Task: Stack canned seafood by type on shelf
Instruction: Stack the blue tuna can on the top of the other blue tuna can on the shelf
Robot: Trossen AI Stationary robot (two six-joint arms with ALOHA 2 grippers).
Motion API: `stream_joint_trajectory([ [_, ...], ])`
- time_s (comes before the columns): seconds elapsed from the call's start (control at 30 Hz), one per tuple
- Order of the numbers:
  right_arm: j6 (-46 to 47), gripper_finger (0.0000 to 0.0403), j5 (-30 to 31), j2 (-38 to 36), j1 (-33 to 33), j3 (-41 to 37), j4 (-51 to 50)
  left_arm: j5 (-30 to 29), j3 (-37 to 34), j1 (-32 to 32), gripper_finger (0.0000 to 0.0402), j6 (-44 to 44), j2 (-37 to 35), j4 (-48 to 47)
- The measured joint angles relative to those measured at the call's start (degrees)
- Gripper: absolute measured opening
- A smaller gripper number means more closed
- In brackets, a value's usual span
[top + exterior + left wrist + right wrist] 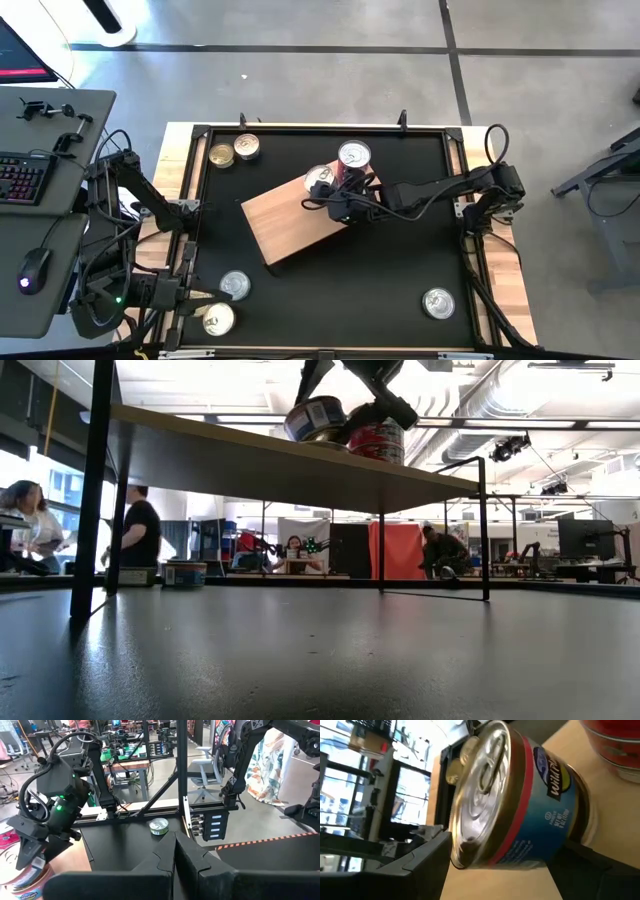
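The shelf (290,220) lies slantwise at the table's middle and stands on thin black legs (250,460). On its far right corner stands a stack of two red-labelled tins (354,158) (377,440). Beside it is a flat blue-labelled tin (320,178) (520,805) with a red band, tilted (313,418). My right gripper (335,192) (509,840) reaches in from the table's right. Its open fingers stand on either side of the blue tin. My left gripper (188,285) (175,847) waits shut over the near left corner, holding nothing. My right gripper is rolled onto its side around the blue tin. One finger (420,865) stands by the lid's rim (454,852) and the other (590,870) by the base (575,827). I cannot tell whether either finger touches the tin.
Loose tins lie on the black tabletop. Two are at the far left (222,155) (247,147), two at the near left (235,285) (218,318) and one at the near right (437,302) (159,826). A raised frame (325,128) rims the table. People sit in the room beyond.
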Motion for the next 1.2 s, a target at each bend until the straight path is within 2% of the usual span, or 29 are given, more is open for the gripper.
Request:
stream_joint_trajectory([
  [0.3,-0.19,0.0293,-2.38,0.00,-0.04,0.03,-0.76,-0.01,0.00,0.00,0.0000,0.00,0.00,-0.30],
  [0.47,-1.12,0.0293,-7.53,0.00,-0.26,1.90,-1.39,-0.01,0.00,0.00,0.0000,0.00,0.00,-0.28],
  [0.73,-3.78,0.0293,-8.56,0.00,-1.16,6.75,-10.81,-0.01,0.00,0.00,0.0000,0.00,0.00,-1.36],
  [1.2,-4.92,0.0293,-12.24,-0.09,-1.05,7.17,-14.46,-0.01,0.00,0.00,0.0000,0.00,0.00,-1.36],
])
